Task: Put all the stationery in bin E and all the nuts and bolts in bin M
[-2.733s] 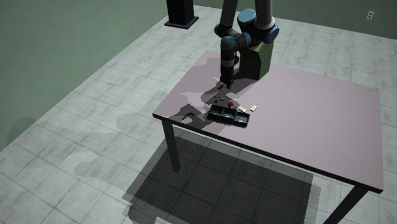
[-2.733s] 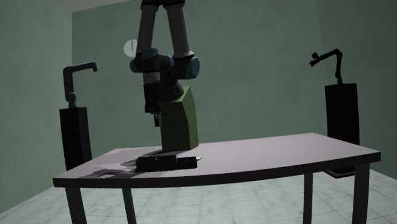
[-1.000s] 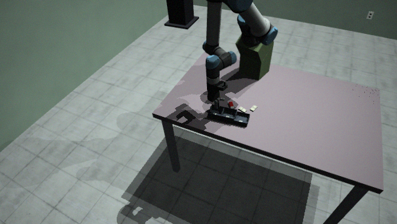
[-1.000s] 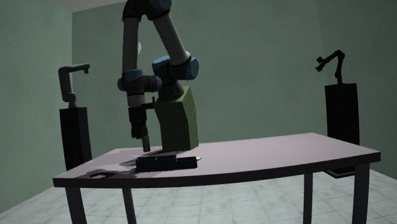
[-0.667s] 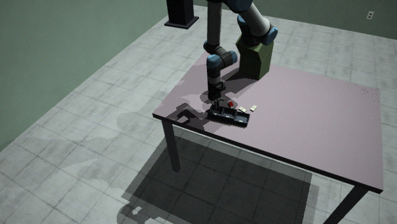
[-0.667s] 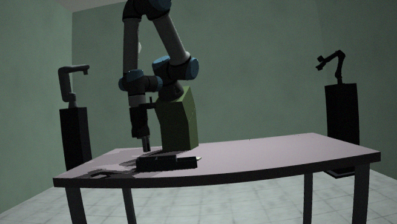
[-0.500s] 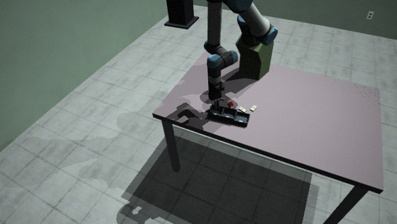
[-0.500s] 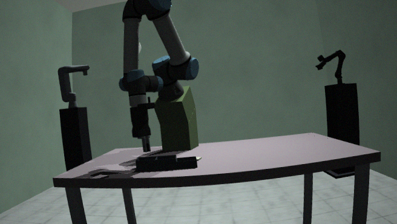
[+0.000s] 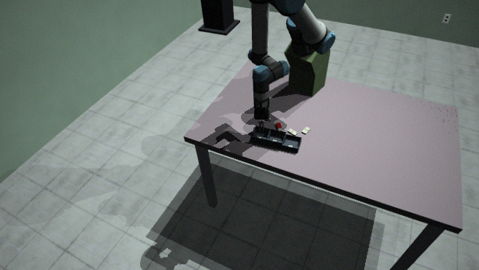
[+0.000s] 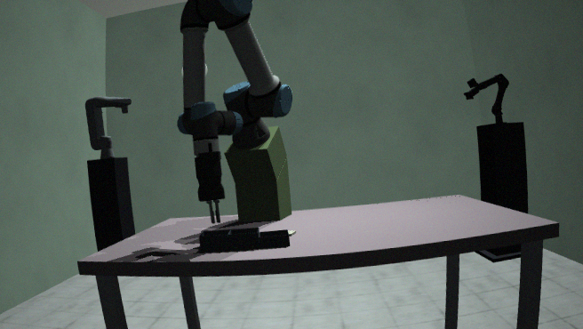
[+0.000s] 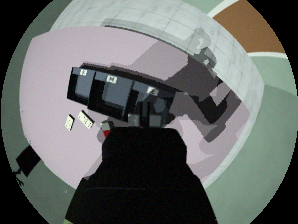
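While the gripper hangs over the left end of the dark bin row, its fingers stand nearly together; I cannot tell whether anything small is pinched. Bin letters are unreadable. A small red piece lies just behind the bins, with two pale blocks beside it. All probably light and rigid, apt to skid; pinch from above across the short sides.

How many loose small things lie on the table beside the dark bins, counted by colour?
Red: 1, a small red block just behind the bins.
Pale cream: 2, one flat piece and a second flat piece, side by side to the right of the red one.
Total: 3 loose things outside the bins.
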